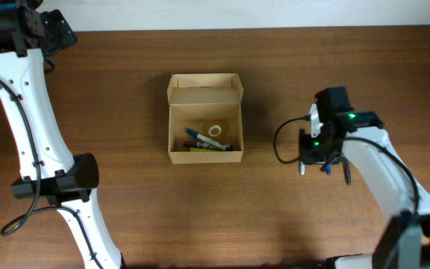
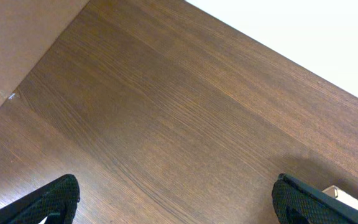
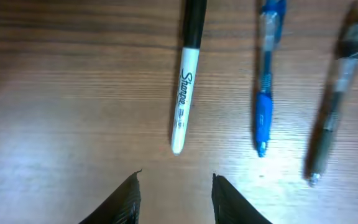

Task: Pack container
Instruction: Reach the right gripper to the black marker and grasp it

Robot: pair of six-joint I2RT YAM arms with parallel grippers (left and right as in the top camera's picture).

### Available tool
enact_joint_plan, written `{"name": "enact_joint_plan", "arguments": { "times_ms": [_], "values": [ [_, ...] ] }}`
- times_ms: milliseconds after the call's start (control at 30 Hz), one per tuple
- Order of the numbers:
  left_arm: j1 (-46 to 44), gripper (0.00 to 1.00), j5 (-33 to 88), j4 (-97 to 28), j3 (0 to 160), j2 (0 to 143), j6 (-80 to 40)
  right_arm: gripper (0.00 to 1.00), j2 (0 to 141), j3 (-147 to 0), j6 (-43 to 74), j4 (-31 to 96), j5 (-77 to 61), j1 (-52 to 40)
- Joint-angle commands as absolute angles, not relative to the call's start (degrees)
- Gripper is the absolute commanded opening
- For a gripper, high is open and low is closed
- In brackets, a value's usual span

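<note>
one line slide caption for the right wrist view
Right gripper, open and empty, poised before a Sharpie marker, a blue pen and a clear pen lying side by side on the table.

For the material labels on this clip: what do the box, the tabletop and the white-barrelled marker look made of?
Container: plain tan cardboard, matte, with folded flap and creases. Table: dark brown wood or wood-look laminate, visible grain, slight sheen. Marker: probably smooth plastic, white barrel with printed lettering, black end.
</note>
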State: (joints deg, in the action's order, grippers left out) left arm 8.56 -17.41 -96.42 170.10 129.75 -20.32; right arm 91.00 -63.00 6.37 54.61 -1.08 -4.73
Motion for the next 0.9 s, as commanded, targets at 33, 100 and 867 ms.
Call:
{"name": "enact_joint_plan", "arguments": {
  "times_ms": [33,100,867],
  "values": [
    [8.8,1.0,-17.8,-96.5,170.6,128.0,-19.6,0.38,98.4,-62.9,9.3,49.0,0.1,-4.4],
    [8.8,1.0,-17.8,-96.5,170.6,128.0,-19.6,0.39,101.5,-62.9,9.3,47.0,0.1,-4.4],
    [8.8,1.0,-17.8,-96.5,170.6,128.0,-19.6,0.04,107.2,-71.2,3.2,49.8,-5.6,-4.4]
  ]
}}
